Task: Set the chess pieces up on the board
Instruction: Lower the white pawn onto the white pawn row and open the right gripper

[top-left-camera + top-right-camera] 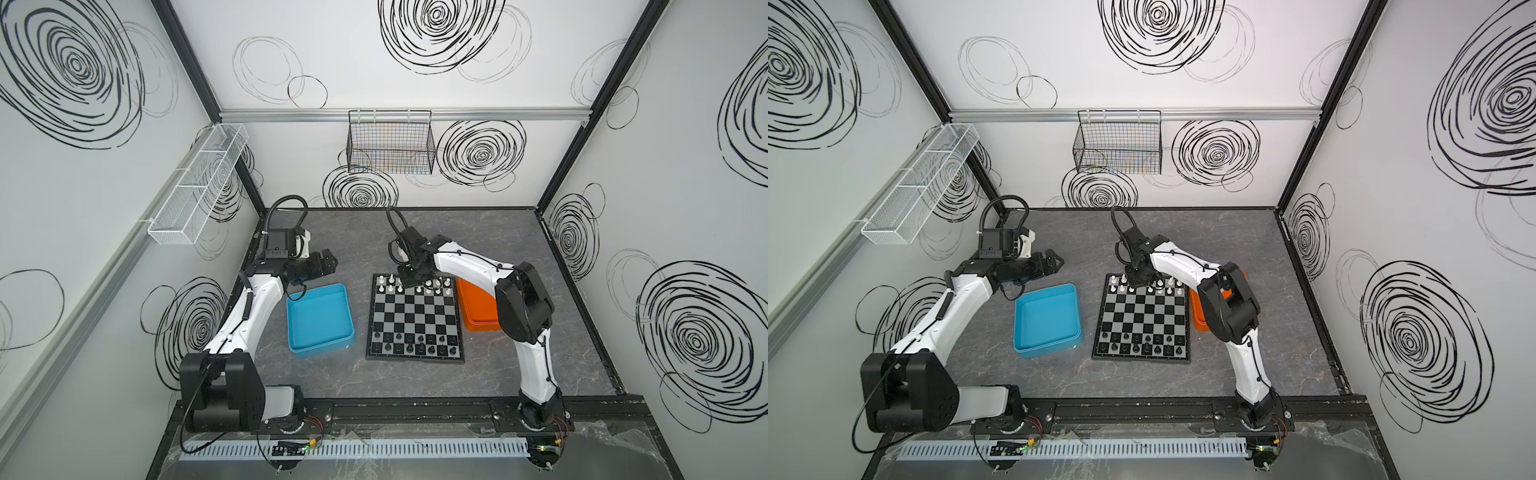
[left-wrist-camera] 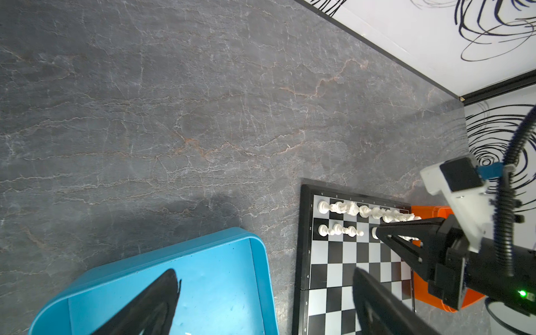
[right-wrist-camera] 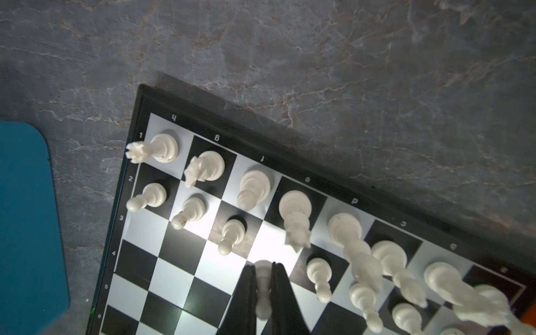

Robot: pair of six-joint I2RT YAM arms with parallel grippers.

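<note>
A: What do the top views show?

B: In both top views the board (image 1: pixel 415 316) lies on the grey table (image 1: pixel 478 382). A blue tray (image 1: pixel 318 316) sits just beside its edge on the left arm's side, and an orange tray (image 1: pixel 478 320) just beside the opposite edge. On its far rows stand white chess pieces (image 1: pixel 381 284), on its near rows black chess pieces (image 1: pixel 432 339). The right fingers (image 1: pixel 408 281) hang over the white rows. The left fingers (image 1: pixel 327 255) sit off the board, past its far corner on the blue tray's side.

A: And the left wrist view?

B: The left fingers are spread wide with nothing between them, above the blue tray, beside the board.

A: The right wrist view?

B: The right fingers are closed on a white pawn (image 3: pixel 263 290), pinching its body from both sides. It is over a light square in the board's second row, in the gap between standing pawns. Whether its base touches the board, I cannot tell.

A: How will it handle?

B: Probably light, hard and slick, so a low pinch on the stem suits it. Neighbours stand close, so it likely needs a straight release.
</note>
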